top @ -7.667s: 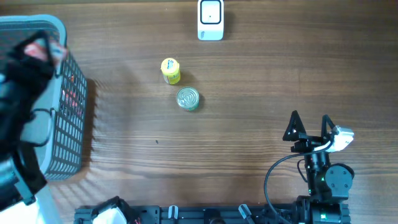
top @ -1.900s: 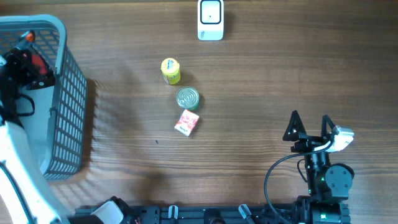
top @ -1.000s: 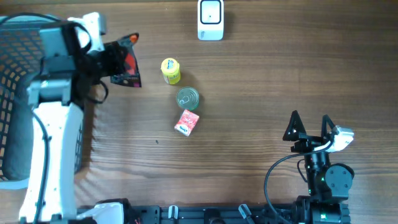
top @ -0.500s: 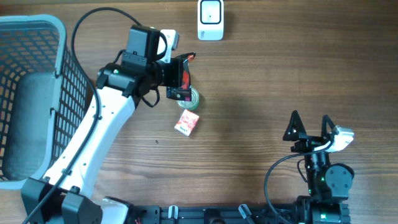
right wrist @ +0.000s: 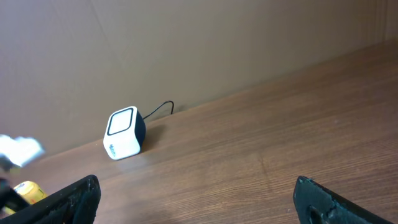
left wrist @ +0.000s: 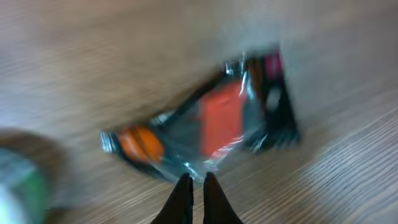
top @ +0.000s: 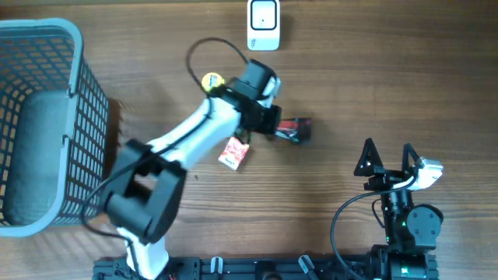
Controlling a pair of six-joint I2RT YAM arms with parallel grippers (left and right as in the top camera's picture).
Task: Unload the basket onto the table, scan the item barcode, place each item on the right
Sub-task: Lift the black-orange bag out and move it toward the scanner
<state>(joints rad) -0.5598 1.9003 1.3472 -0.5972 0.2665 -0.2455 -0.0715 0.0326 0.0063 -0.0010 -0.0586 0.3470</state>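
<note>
Packet, black and red in a clear wrapper, is held by the left gripper at mid-table. It sits right of the other goods and well short of the scanner.

Left wrist view: the fingers are pressed tight together on the wrapper's near seam, and the packet lies flat out ahead of them. Whether it rests on the wood or hangs just over it cannot be told, as the picture is motion-blurred. The edge pinch leaves both broad faces uncovered, which is probably deliberate so the fingers do not mask the printed code. No barcode is legible in any view.

Across the table, left to right:
- Basket: mesh walls, at the far left edge. Likely the bin the goods belong to.
- Yellow can: upright, with the left arm reaching across just beside it.
- Red carton: lying flat, just beside the arm on its near side.
- Scanner: white, at the far edge, its window tilted towards the table. Judgement: the packet has to go up to that window code side first, so the scan is not yet done.
- Right gripper: near-right corner, jaws spread wide and holding nothing. It is well apart from everything and appears parked clear of the left arm's path.
</note>
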